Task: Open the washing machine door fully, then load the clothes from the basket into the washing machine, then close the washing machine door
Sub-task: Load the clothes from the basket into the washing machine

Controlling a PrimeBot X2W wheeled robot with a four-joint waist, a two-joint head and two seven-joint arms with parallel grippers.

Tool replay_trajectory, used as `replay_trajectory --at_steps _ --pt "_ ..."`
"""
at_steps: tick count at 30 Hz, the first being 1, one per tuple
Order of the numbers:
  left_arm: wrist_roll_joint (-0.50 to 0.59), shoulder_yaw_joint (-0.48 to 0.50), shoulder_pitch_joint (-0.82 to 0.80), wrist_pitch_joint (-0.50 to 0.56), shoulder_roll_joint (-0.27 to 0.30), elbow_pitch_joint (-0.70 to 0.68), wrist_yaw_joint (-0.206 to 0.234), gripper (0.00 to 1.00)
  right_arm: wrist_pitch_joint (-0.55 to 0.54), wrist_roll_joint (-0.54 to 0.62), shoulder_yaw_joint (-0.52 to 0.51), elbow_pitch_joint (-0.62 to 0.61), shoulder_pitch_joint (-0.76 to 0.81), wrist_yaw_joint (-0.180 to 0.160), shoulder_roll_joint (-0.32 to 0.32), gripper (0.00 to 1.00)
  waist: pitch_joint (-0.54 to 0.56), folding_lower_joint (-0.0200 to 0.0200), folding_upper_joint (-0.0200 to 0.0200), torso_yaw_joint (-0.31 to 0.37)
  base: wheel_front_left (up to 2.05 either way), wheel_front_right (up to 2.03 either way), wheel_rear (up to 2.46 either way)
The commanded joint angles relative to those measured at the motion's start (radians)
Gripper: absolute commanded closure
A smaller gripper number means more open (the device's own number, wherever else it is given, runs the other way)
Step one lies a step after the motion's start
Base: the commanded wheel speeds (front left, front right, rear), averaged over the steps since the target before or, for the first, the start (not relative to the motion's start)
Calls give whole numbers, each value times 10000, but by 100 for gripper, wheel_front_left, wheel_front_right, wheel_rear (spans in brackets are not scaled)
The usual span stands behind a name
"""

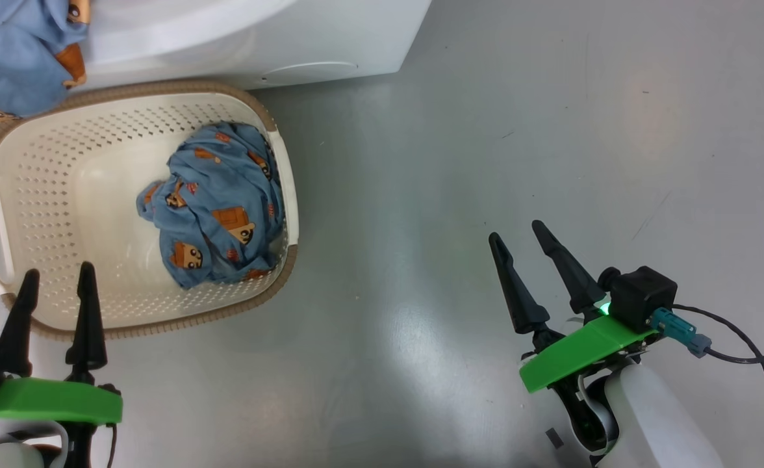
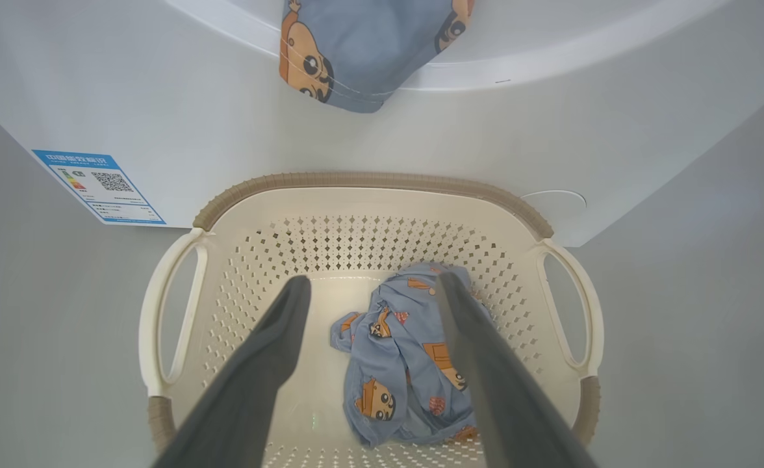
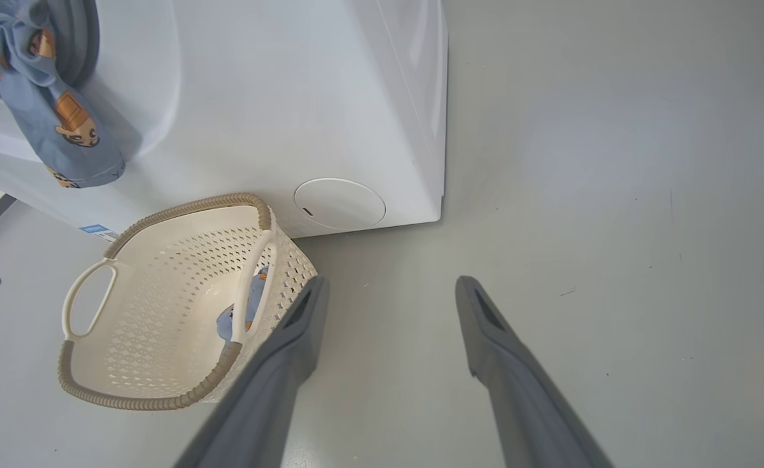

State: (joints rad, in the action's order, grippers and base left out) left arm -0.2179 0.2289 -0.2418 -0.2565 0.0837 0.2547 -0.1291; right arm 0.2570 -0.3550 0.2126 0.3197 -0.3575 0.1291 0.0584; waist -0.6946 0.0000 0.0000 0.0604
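Sticker (blue, QR code, text unreadable) marks the washing machine.

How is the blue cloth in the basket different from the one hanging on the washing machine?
The basket cloth lies bunched in a heap; the hanging cloth droops down. The basket cloth rests inside the basket; the hanging cloth drapes off the washing machine. Both are light blue with cartoon figures.

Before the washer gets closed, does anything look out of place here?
Yes. A light-blue cartoon-print fabric piece hangs out of the opening of the big white washing machine, draped down its front above the cream perforated plastic basket, not inside. It would probably get pinched on closing. Another printed piece lies in the basket.
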Motion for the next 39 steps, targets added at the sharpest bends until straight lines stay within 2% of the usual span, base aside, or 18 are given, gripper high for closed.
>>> replay_trajectory --at_steps 1,23,39 --pt "-55 356 377 -53 277 -127 -14 0 48 -72 260 -146 150 16 -82 0 -5 0 0 7 0 0 0" --pt "-15 331 640 -53 2 62 -15 0 48 -77 256 -104 109 16 -82 0 -10 0 0 1 0 0 0" --pt "-251 -413 -1082 -53 511 -591 -15 0 48 -126 293 -127 165 16 -82 0 143 0 0 36 0 0 0"
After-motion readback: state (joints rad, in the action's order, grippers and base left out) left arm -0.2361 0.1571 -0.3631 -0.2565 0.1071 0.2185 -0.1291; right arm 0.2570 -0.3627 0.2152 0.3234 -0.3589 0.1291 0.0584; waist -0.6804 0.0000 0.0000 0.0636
